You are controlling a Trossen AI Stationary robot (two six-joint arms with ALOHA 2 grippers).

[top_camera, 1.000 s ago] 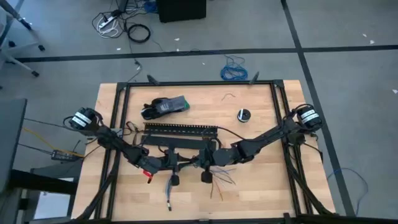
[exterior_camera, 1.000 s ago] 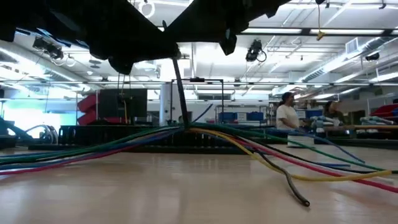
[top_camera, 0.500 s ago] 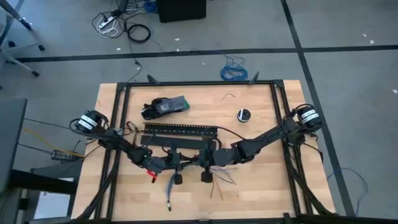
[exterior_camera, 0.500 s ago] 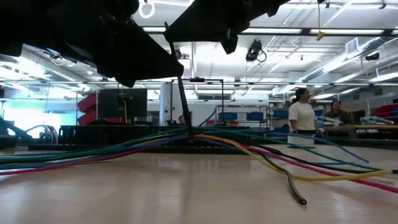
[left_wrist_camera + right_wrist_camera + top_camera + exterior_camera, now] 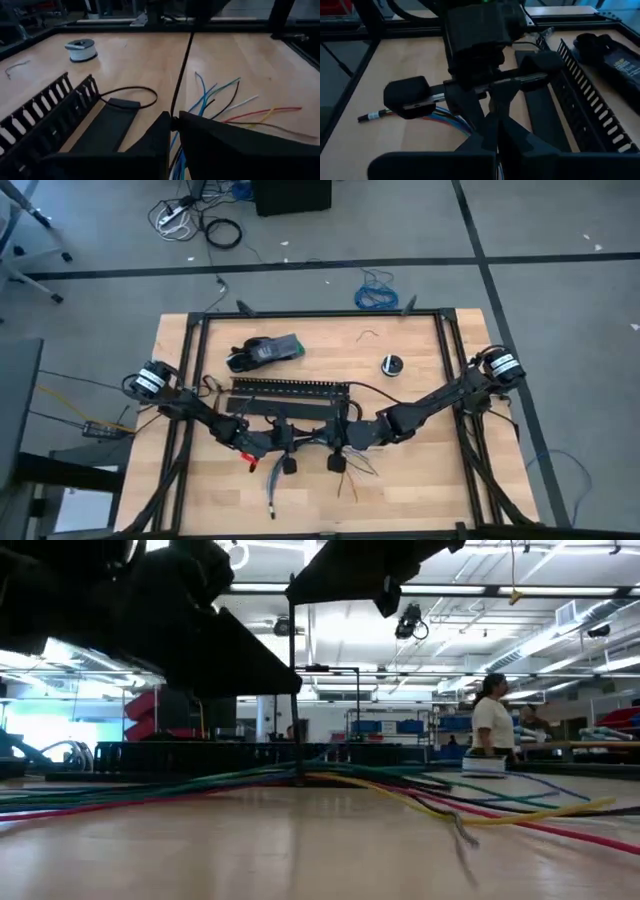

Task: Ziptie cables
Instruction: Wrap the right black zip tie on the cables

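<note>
Wooden worktop (image 5: pixel 410 345) in a black frame; both hands, left (image 5: pixel 283 448) and right (image 5: pixel 338 446), pinch a ziptie (image 5: pixel 181 70) over the cables (image 5: pixel 150 792). A person (image 5: pixel 493 725) stands behind.

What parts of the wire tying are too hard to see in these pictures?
- Whether the ziptie is looped around the cables: in the left wrist view the left gripper covers that spot.
- High view: the ziptie is too small to see between the left gripper and right gripper.
- Low view: both grippers show only as dark shapes.
- Right wrist view: the right gripper's own fingers block the bundle.
</note>
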